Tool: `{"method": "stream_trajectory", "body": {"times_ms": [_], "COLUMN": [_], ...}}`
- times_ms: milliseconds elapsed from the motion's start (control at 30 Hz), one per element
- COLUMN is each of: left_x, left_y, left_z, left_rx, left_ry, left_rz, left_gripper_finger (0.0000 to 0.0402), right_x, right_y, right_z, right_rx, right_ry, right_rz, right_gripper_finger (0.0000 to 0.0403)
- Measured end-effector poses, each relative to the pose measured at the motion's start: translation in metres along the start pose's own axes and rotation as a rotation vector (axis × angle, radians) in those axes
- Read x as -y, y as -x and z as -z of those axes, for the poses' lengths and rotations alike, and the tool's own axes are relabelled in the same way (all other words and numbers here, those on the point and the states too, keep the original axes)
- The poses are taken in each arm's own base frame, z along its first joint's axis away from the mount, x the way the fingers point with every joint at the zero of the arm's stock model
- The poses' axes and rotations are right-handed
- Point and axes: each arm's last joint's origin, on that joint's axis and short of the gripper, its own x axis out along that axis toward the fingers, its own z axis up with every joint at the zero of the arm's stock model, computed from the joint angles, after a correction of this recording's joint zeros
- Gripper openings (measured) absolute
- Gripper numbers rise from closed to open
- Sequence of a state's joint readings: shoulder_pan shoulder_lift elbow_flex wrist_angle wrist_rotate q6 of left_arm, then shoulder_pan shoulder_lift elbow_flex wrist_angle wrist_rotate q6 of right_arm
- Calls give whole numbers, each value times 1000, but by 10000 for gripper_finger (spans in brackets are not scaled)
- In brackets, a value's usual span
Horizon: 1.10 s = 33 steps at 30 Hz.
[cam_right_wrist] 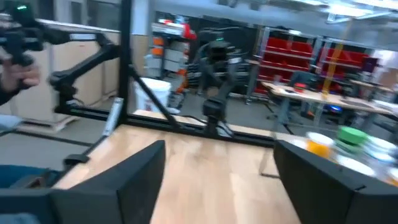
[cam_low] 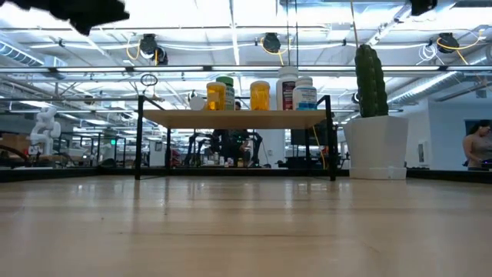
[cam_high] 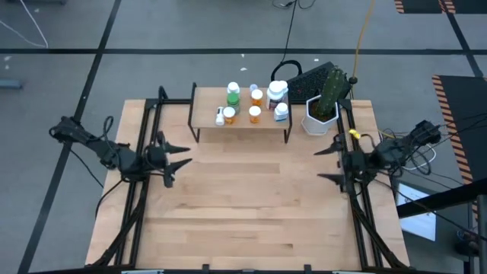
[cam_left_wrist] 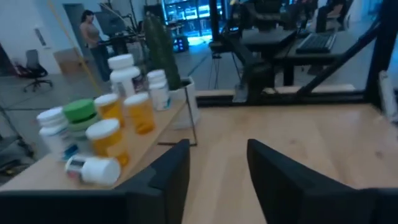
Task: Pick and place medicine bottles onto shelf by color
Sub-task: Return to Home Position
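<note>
A light wooden tabletop [cam_high: 243,213] fills the high view, ringed by grey floor. The low view looks across it into a bright workshop hall. One shelf [cam_high: 204,106] stands at the table's far edge, midway between the two arms, and every one of the medicine bottles [cam_left_wrist: 106,134] in sight is on its board.

The left wrist view allows a count of eight:
- three orange bottles [cam_left_wrist: 140,112] with white caps
- one green-capped bottle [cam_left_wrist: 81,113]
- four white bottles [cam_left_wrist: 124,71]

One white bottle lies on its side at the shelf's left end, just beside an orange one. The tallest white one and a shorter one with a blue label stand at the right end. Whether a ninth hides behind the others cannot be told.

Just beside the shelf's right end sits one white pot [cam_high: 319,120] holding one cactus [cam_high: 330,90]. One dark keyboard [cam_high: 308,78] lies behind it.

The left gripper [cam_high: 183,156] hovers over the table's left side, well apart from the shelf. Its two fingers [cam_left_wrist: 168,171] are parted by a moderate gap, and it holds and touches nothing.

The right gripper [cam_high: 326,164] hovers over the right side, in front of the pot. Its fingers [cam_right_wrist: 124,180] are spread noticeably wider, and it is likewise empty.

A person shows in the room beyond the table. One person [cam_left_wrist: 90,31] stands far off in the left wrist view, and the same person [cam_low: 477,146] is at the right edge of the low view.
</note>
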<state>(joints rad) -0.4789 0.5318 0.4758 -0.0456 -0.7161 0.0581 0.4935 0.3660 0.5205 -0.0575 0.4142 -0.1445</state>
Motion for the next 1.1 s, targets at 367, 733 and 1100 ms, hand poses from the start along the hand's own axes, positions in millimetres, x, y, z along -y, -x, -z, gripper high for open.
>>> {"method": "stream_trajectory", "body": {"times_ms": [367, 733, 1100], "left_x": [-12, -35, -53], "left_y": [9, -3, -9], "left_z": [52, 84, 104], "left_rx": [59, 140, 90], "left_ry": [-9, 26, 82], "left_rz": [-19, -56, 89], "left_gripper_finger": [94, 18, 13], "right_x": [19, -2, 3], "right_y": [49, 13, 3], "right_z": [18, 72, 105], "right_rx": [20, 67, 80], "right_ry": [29, 52, -78], "right_rz": [23, -7, 54], "right_gripper_finger": [66, 7, 0]}}
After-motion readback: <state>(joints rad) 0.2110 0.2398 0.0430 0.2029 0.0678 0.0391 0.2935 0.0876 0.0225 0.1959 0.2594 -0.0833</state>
